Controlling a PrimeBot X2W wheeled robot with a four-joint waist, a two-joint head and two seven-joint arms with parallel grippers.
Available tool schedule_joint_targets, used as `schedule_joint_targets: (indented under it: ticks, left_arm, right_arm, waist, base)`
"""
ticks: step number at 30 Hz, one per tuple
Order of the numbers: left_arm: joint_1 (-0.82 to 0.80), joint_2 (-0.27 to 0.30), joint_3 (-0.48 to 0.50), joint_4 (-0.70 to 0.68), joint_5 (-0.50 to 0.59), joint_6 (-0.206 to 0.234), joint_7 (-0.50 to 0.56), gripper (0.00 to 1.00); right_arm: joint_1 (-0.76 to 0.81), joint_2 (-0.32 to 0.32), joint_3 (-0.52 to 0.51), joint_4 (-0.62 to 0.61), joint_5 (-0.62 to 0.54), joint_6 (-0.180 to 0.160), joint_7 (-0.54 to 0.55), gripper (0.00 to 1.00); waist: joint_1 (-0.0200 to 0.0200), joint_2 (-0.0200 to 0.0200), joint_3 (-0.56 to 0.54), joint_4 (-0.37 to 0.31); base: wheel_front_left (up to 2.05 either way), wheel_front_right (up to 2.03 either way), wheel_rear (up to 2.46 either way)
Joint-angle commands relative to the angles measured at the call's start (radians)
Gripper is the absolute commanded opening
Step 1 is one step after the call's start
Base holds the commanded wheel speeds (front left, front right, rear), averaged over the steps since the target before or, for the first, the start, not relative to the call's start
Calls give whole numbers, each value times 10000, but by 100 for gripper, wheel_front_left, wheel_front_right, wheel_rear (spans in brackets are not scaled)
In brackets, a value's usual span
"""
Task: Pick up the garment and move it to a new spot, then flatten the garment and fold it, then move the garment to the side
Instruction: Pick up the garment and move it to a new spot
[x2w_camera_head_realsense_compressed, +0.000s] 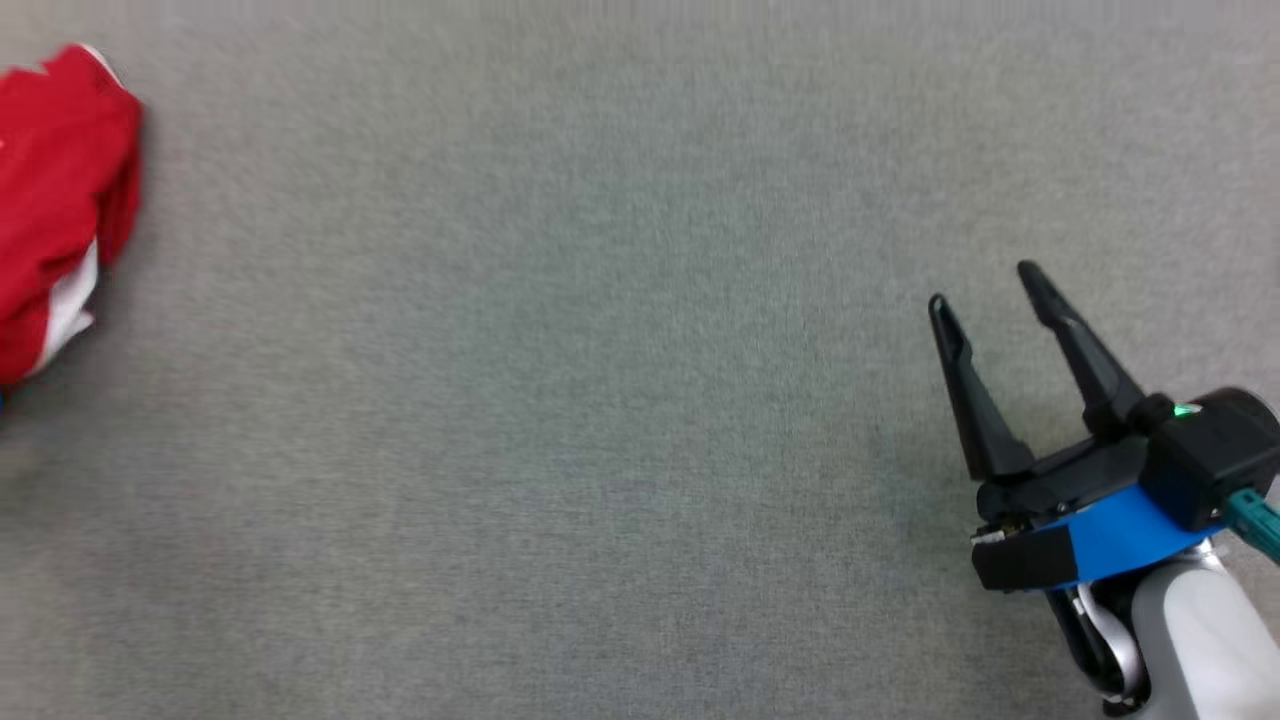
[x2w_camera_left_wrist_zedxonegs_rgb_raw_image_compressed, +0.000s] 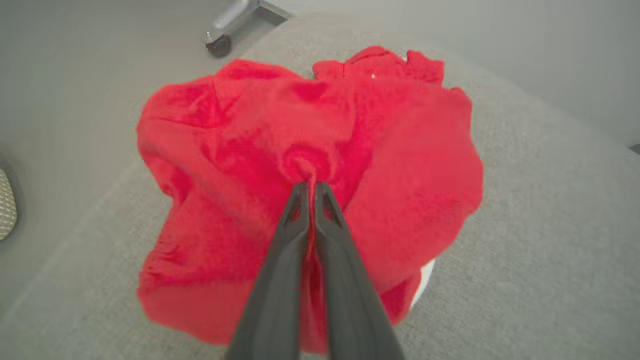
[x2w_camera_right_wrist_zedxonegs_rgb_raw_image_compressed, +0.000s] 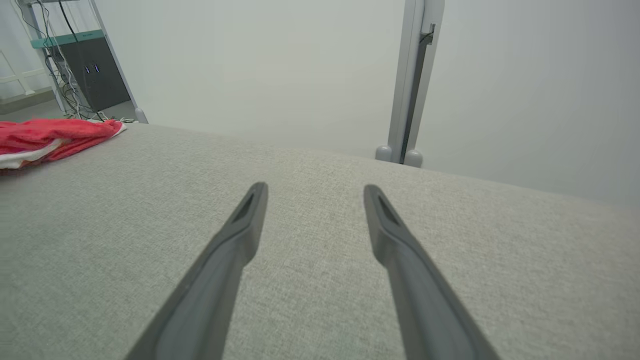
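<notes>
Garment (x2w_camera_left_wrist_zedxonegs_rgb_raw_image_compressed: 400, 165): red cloth, matt, soft, slightly napped, creased; white cloth edging (x2w_camera_left_wrist_zedxonegs_rgb_raw_image_compressed: 426, 272) at 5 o'clock in the left wrist view.
Table covering (x2w_camera_head_realsense_compressed: 600, 400): grey woven fabric, matt, fine even grain.
Left gripper (x2w_camera_left_wrist_zedxonegs_rgb_raw_image_compressed: 310, 187), right gripper (x2w_camera_head_realsense_compressed: 984, 285): dark plastic fingers, matt, smooth (the right one's wrist band (x2w_camera_head_realsense_compressed: 1110, 535) is blue and smooth).
Forearm shell (x2w_camera_head_realsense_compressed: 1190, 630): pale, smooth, semi-gloss.
Upright post (x2w_camera_right_wrist_zedxonegs_rgb_raw_image_compressed: 415, 75), 1 o'clock in the right wrist view: pale, smooth, satin.

bare grey table (x2w_camera_head_realsense_compressed: 560, 400), garment (x2w_camera_head_realsense_compressed: 60, 200) far left
</notes>
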Motion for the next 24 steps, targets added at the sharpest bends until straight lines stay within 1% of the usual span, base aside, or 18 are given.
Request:
schedule_joint_targets:
  ticks: [1,3,6,11,13,17,19,24]
  left_arm:
    - [-120,141,-68,-271,92,-97,-134,0]
    - [-232,268,-257,-611,271,-255,-309,0]
    - [-464,516,-570,-1213,456,-486,-248,0]
    - [-977,470,-1309,-2521,434,-1037,91,0]
    - [-1169,338,-1694,-3042,372,-1253,274,0]
    - [-1482,-150,-2627,-3977,120,-1593,677,0]
    - [-1490,-514,-3129,-4288,-171,-1718,877,0]
    - [-1053,-1125,-4387,-4726,-588,-1927,1275,0]
  right_arm:
    - [104,73,38,105,96,2,-78,100]
    - [213,149,86,351,178,2,-168,100]
    - [397,288,153,613,246,2,-212,100]
    - [760,427,170,867,299,2,-237,100]
    - [880,495,153,882,324,2,-229,100]
    - [1100,623,200,896,328,2,-137,100]
    - [1137,632,234,887,359,2,-114,100]
    - [1146,628,364,809,380,2,-18,100]
  waist:
    - [-1,0,-533,-223]
    - [-1,0,-1120,-238]
    - [-1,0,-1931,-338]
    - [-1,0,-3025,-635]
    - [-1,0,-3314,-793]
    - [-1,0,-3707,-1167]
    - [-1,0,-3804,-1378]
    - [-1,0,-3791,-1967]
  base:
    - [0,0,0]
    - [0,0,0]
    - [0,0,0]
    - [0,0,0]
    - [0,0,0]
    - [0,0,0]
    - [0,0,0]
    - [0,0,0]
